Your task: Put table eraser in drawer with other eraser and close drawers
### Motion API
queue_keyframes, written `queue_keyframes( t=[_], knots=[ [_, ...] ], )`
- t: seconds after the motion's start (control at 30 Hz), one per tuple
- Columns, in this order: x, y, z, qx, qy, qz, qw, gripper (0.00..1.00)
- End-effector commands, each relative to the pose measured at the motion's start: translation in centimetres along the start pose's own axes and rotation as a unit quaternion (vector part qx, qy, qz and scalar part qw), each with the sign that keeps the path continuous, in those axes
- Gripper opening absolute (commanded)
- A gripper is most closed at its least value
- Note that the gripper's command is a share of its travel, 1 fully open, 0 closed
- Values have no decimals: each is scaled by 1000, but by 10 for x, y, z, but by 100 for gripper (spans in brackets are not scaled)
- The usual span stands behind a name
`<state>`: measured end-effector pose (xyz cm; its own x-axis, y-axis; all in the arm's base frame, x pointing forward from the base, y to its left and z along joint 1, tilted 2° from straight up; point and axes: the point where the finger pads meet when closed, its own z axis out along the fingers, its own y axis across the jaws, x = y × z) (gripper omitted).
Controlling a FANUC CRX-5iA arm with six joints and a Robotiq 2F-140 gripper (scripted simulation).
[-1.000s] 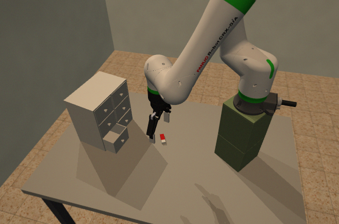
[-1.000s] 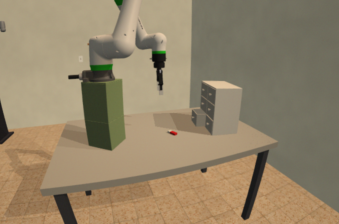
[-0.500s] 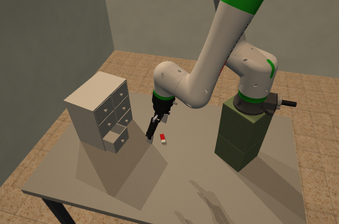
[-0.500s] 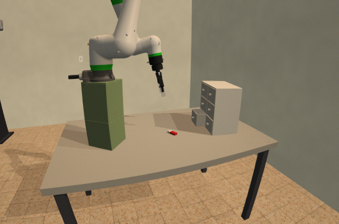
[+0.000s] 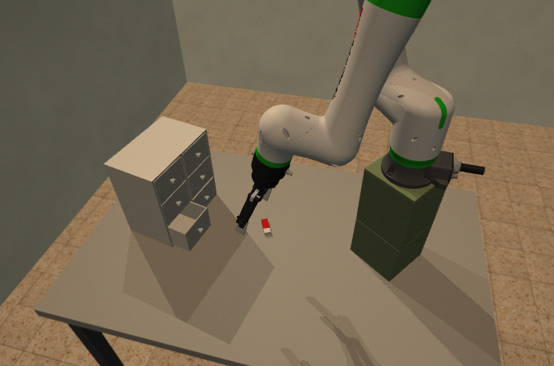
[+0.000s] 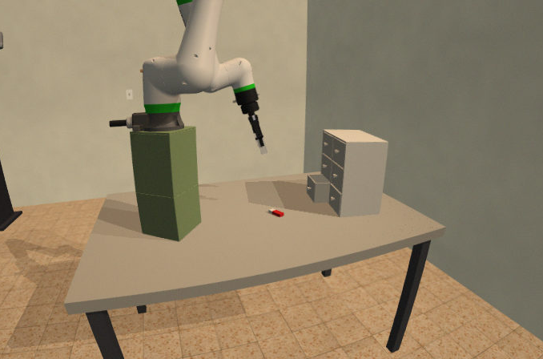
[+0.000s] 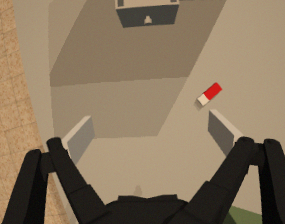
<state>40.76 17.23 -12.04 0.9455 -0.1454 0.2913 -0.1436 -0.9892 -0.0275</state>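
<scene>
The eraser (image 5: 265,224) (image 6: 276,212) (image 7: 210,94), red with a white end, lies on the table, in front of the chest. The grey chest (image 5: 157,142) (image 6: 363,177) stands upright with six drawers in two columns of three. One bottom drawer (image 5: 192,238) (image 6: 321,191) (image 7: 163,17) sticks out partway; the other five look pushed in. The part of its inside that shows in the top view holds nothing visible; the rest is hidden. My gripper (image 5: 254,211) (image 6: 262,149) (image 7: 149,123) is open and empty, well above the table, with the eraser ahead and to the right in the wrist view.
The green pedestal (image 5: 377,233) (image 6: 166,169) bears the arm and stands on the table (image 5: 312,254) (image 6: 238,249), across from the chest's drawer fronts. Small knobs stick out from the drawer fronts. The chest's shadow falls over the table beside the eraser.
</scene>
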Motion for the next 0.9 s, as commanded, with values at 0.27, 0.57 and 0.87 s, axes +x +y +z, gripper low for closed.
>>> queue_keyframes(
  t=[0.27, 0.57, 0.87],
  knots=[
    [8, 4, 37, 0, 128, 1, 992, 100],
    [8, 4, 37, 0, 128, 1, 992, 100],
    [27, 4, 72, 0, 293, 1, 956, 100]
  ],
)
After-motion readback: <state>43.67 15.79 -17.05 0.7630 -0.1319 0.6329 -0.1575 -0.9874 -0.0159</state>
